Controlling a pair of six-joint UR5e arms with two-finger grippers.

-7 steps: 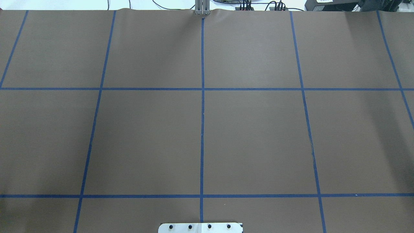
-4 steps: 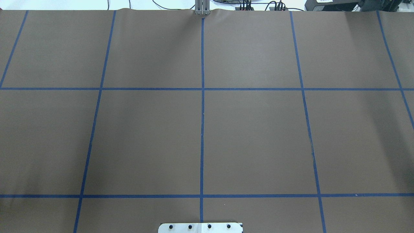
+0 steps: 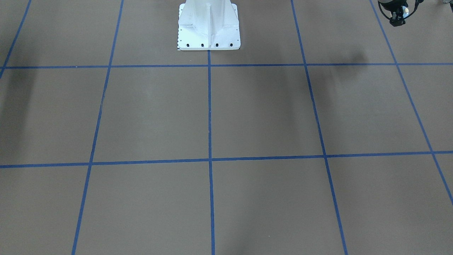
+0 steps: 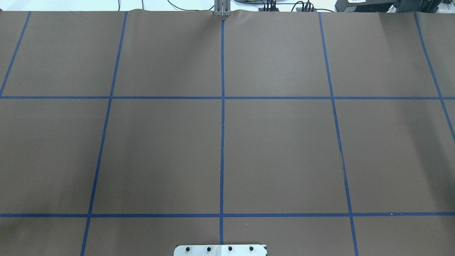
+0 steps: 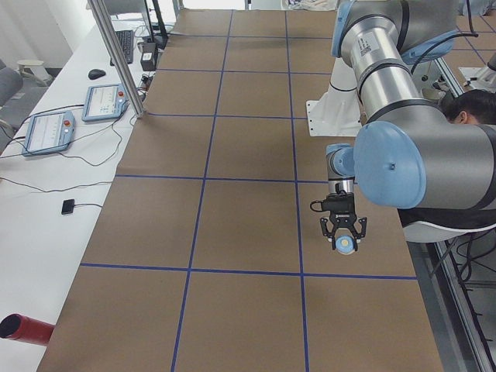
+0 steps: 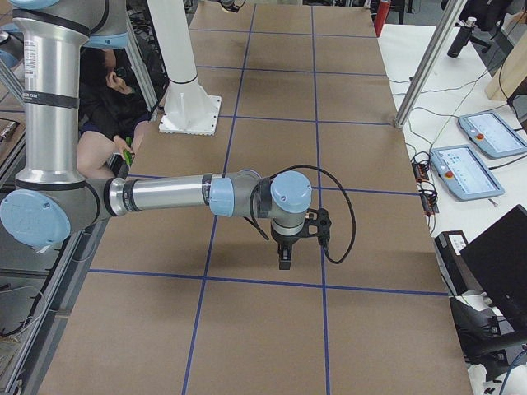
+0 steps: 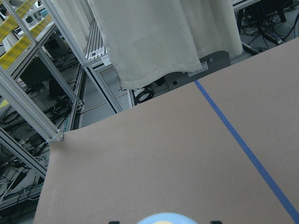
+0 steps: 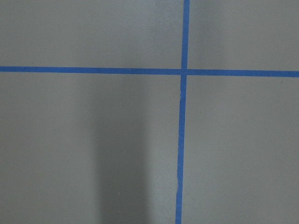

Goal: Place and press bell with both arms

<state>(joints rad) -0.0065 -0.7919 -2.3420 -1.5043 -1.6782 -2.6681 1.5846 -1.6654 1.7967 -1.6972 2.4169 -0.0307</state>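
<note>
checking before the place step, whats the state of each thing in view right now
bell: held in the left gripper, clear of the table, not yet placed
left gripper: shut on the bell, above the table
right gripper: pointing down above the table; open or shut cannot be told
teach pendants: screens lit

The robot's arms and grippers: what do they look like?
Both arms are silver-grey tubes with light-blue joint caps: the left arm, the right arm. Each ends in a black two-finger gripper, the left gripper and the right gripper. A black cable loops by the right wrist.
</note>
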